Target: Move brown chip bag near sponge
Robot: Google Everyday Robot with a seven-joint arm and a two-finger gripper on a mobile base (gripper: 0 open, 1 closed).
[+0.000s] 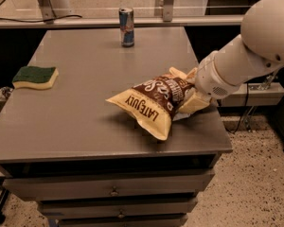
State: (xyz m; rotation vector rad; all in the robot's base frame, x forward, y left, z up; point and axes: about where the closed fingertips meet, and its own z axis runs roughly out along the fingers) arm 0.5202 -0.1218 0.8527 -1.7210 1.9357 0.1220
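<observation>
The brown chip bag [154,100] sits tilted on the near right part of the grey surface [85,122]; its crumpled right end is against the tool [193,96], which reaches in from the right; the tool is shut and grips the bag; the sponge [35,77] lies well apart at the left edge; a drink can [127,26] stands upright at the far side.

Grey table [85,122] with drawers [132,186] on a speckled floor [255,188]. The hand [195,92] is over its right edge
</observation>
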